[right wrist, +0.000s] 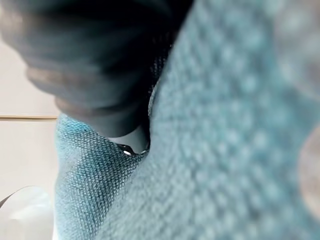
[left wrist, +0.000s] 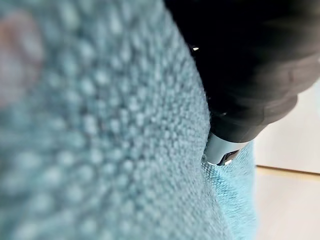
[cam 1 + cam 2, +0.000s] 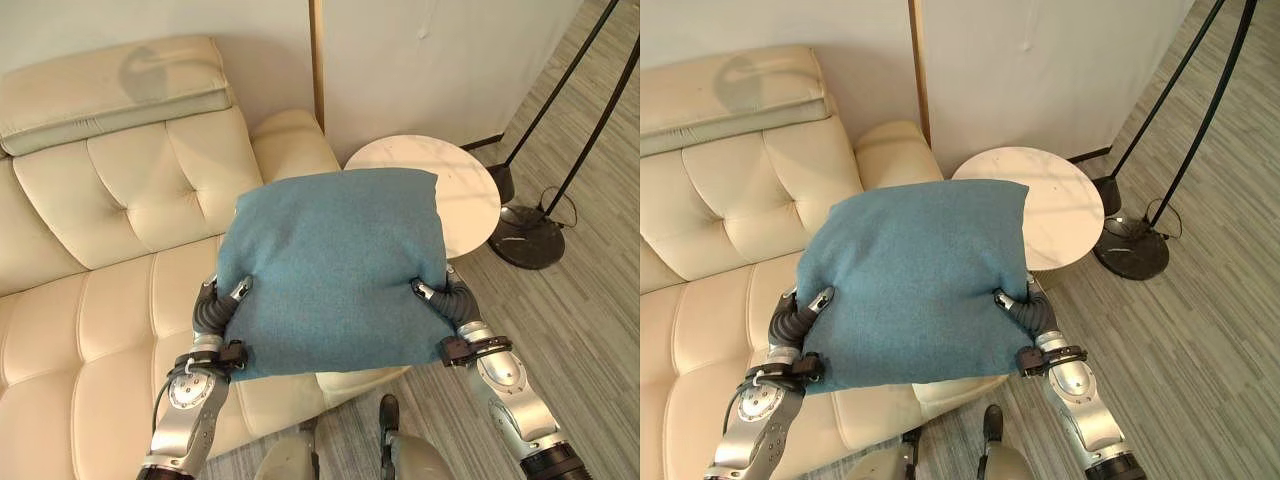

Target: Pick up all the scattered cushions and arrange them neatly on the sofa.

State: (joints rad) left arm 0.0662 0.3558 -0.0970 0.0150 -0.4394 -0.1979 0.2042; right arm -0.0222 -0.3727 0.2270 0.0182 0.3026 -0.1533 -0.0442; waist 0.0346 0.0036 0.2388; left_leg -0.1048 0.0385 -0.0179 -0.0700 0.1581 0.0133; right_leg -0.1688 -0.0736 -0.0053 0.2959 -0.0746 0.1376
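Teal cushion [image 3: 335, 270]: square, plump, covered in a coarse nubbly weave that the wrist views show as rows of small raised loops. Colour is an even blue-green with no pattern, piping or visible zip. Corners are softly rounded; the far edge bows slightly upward, the near edge sags between the two hands. Held flat and roughly level in the air at the centre of the head view, above the front edge of the sofa seat and overlapping the near rim of the side table.

Left hand [image 3: 222, 303]: at 8 o'clock on the cushion, pressed to its side edge, thumb tip lying on the top face. The fingers go under the fabric, so how far they are curled cannot be told.

Right hand [image 3: 440, 297]: at 4 o'clock on the cushion, thumb tip on the top face at the opposite edge, fingers likewise hidden beneath; how far it is closed cannot be told either.

Sofa [image 3: 110, 250]: cream leather, tufted seat and back panels, from 7 to 11 o'clock, with a padded headrest [image 3: 110, 90] along the top of the back.

Side table [image 3: 470, 190]: round, pale top, at 1 o'clock, just beside the sofa arm.

Floor lamp base [image 3: 527, 236]: dark disc on grey wood-plank flooring at 3 o'clock, thin black poles rising from it.
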